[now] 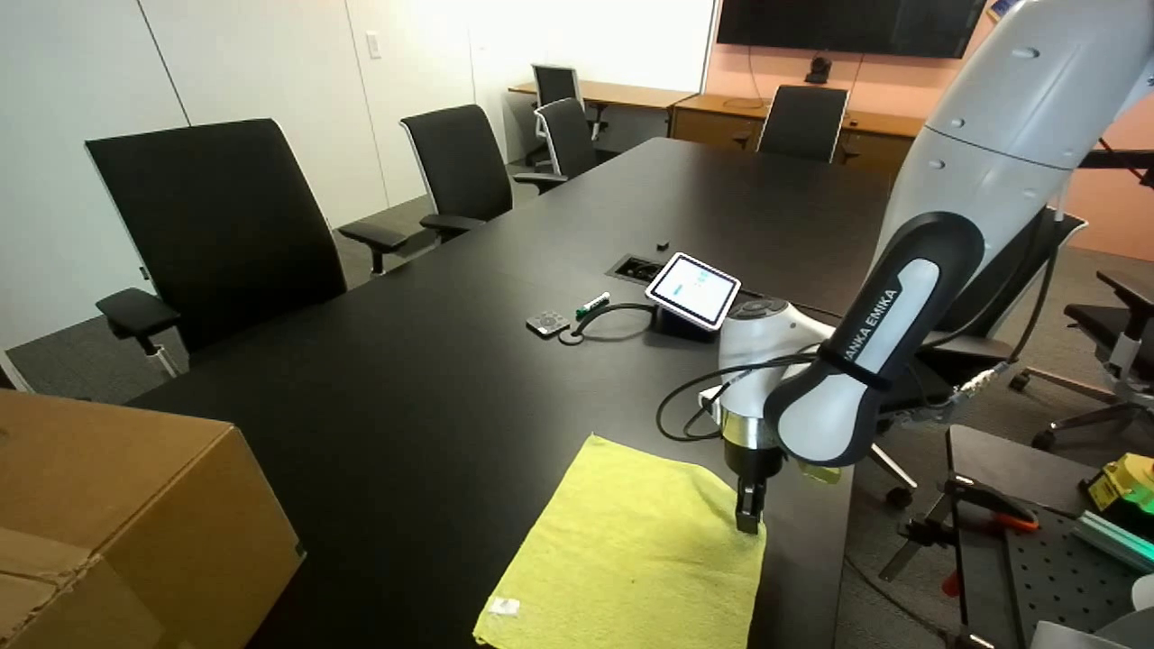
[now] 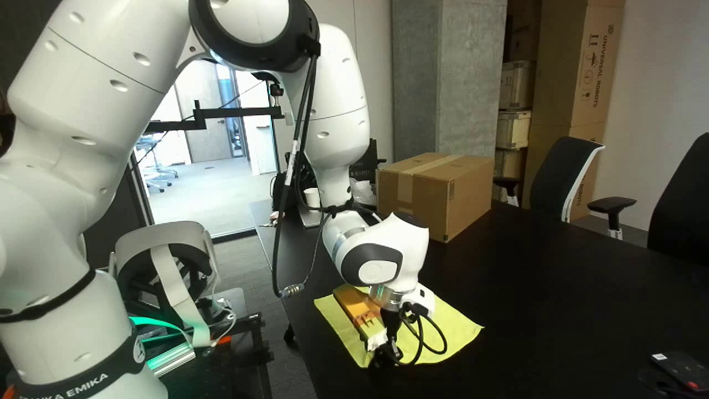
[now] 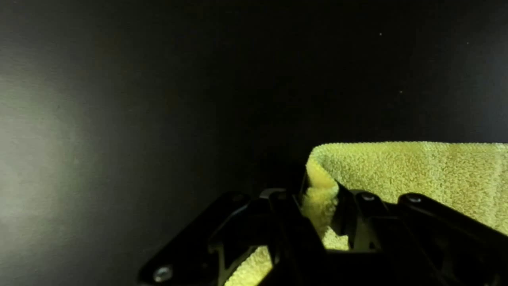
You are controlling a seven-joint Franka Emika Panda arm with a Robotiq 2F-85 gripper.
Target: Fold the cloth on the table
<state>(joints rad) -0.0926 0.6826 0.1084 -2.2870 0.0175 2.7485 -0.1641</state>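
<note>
The yellow-green cloth [image 1: 622,559] lies spread mostly flat on the black table [image 1: 406,388], with a small white tag at one corner. It also shows in an exterior view [image 2: 457,327], partly hidden by the arm, and in the wrist view [image 3: 420,171]. My gripper [image 1: 749,518] points down at one corner of the cloth, low over the table. In the wrist view the fingers [image 3: 319,194] stand on both sides of a bunched fold of that corner and pinch it. The gripper is also at the cloth's edge in an exterior view [image 2: 390,352], partly hidden by cables.
A cardboard box [image 1: 135,514] stands on the table beyond one side of the cloth. A tablet on a stand [image 1: 694,290], a marker [image 1: 592,304] and a small flat device [image 1: 547,324] lie farther along. Office chairs [image 1: 216,234] line the table. A cart [image 1: 1046,550] stands beside it.
</note>
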